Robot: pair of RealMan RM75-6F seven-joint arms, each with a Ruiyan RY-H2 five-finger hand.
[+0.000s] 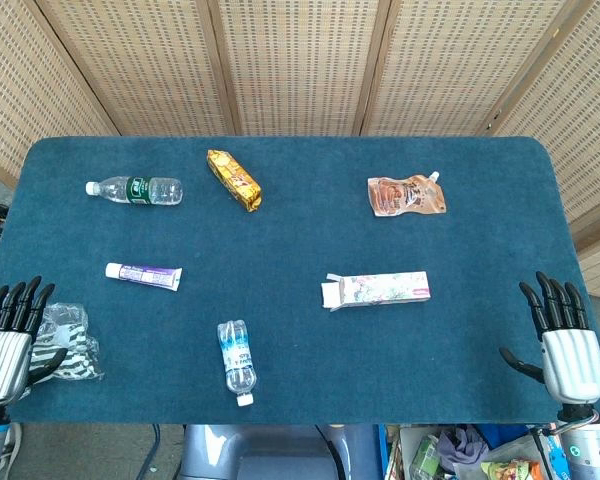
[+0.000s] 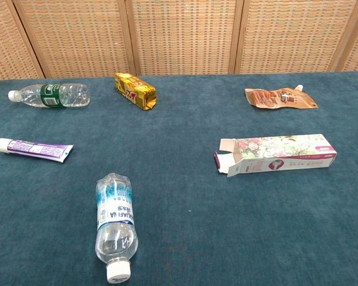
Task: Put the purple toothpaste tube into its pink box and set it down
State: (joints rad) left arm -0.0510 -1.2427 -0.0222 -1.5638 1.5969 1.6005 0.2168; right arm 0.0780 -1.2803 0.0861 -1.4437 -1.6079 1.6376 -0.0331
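Note:
The purple toothpaste tube (image 1: 144, 274) (image 2: 34, 148) lies flat on the left half of the blue table, its cap pointing left. The pink box (image 1: 378, 289) (image 2: 276, 154) lies on its side right of centre, with its left end flap open. My left hand (image 1: 7, 337) hovers at the table's near-left corner, fingers apart and holding nothing. At the near-right corner my right hand (image 1: 563, 342) is likewise spread and empty. Both hands are far from the tube and the box. The chest view shows neither hand.
A green-label bottle (image 1: 135, 189) (image 2: 49, 95) lies back left, a gold snack pack (image 1: 233, 180) (image 2: 135, 90) back centre, a brown spout pouch (image 1: 407, 195) (image 2: 280, 98) back right. A blue-label bottle (image 1: 237, 361) (image 2: 114, 224) lies near front centre. A striped bag (image 1: 67, 341) sits by my left hand.

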